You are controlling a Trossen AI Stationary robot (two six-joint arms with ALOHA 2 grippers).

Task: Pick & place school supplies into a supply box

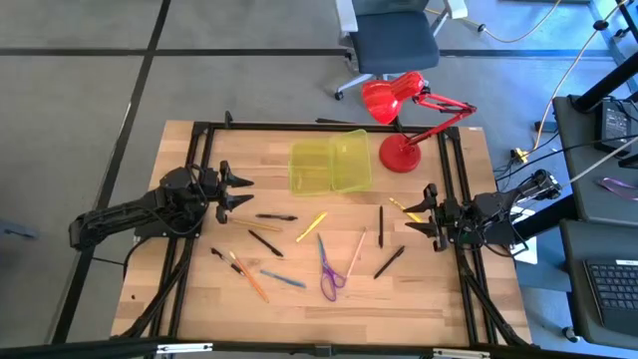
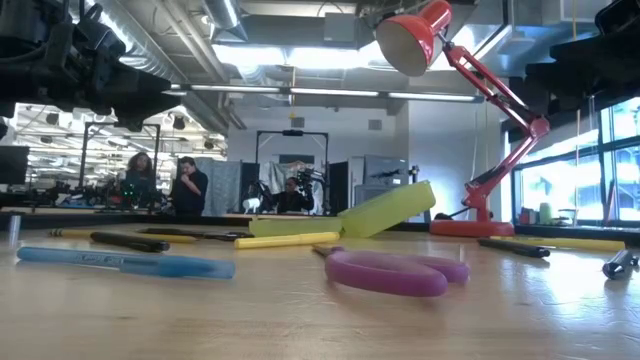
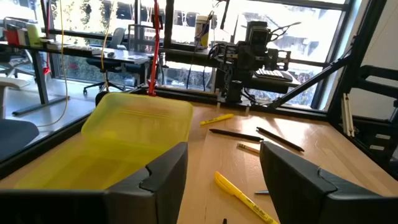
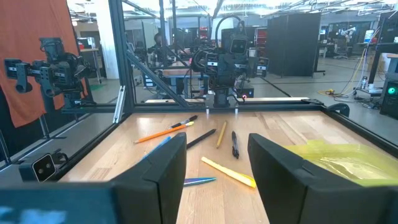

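Blurred purple scissors (image 2: 390,272), blades hidden.

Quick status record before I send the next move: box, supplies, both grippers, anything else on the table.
box: yellow-green case lying open at the table's far middle, nothing seen inside
supplies: pens and pencils scattered on the wood nearer than the case, none in it yet
scissors: purple-handled pair near the middle front
yellow pen: just in front of the case
left gripper: open, holding nothing, at the left side beside the case
right gripper: open, holding nothing, at the right side
other: red desk lamp at the far right, right of the case
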